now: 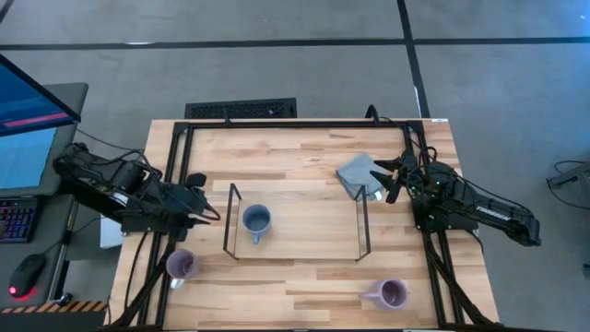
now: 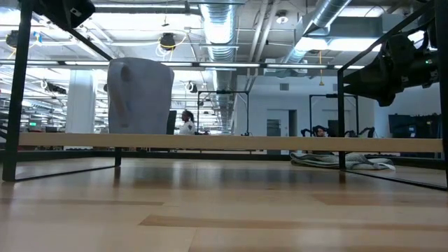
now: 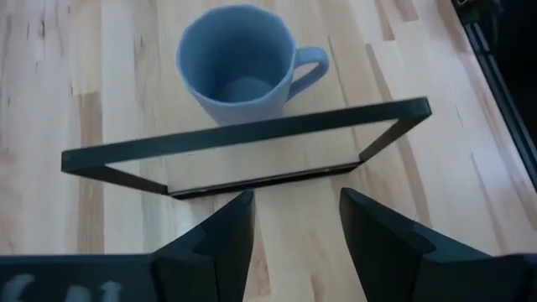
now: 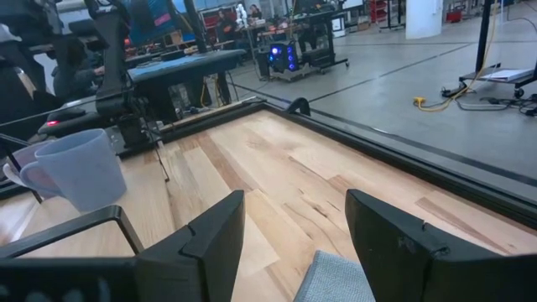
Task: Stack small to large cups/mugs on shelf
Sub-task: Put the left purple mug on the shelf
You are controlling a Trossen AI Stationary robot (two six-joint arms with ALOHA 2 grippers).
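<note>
The two lavender mugs stand nearest on the tabletop (image 1: 304, 295), one at front left (image 1: 181, 266), one at front right (image 1: 391, 294). Behind them the blue-grey mug (image 1: 255, 220) sits on the shelf (image 1: 304, 231). All look stiff, light and glossy, probably slippery; rim or handle offers the surest hold. The left gripper (image 1: 208, 214), fingers wide and empty, waits outside the shelf's end frame; the right gripper (image 1: 391, 179), fingers wide, hangs over the grey cloth (image 1: 358, 173). No readable writing shows.

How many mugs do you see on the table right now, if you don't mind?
3: a blue mug on the shelf, a purple mug front-left, and another purple mug front-right.
</note>
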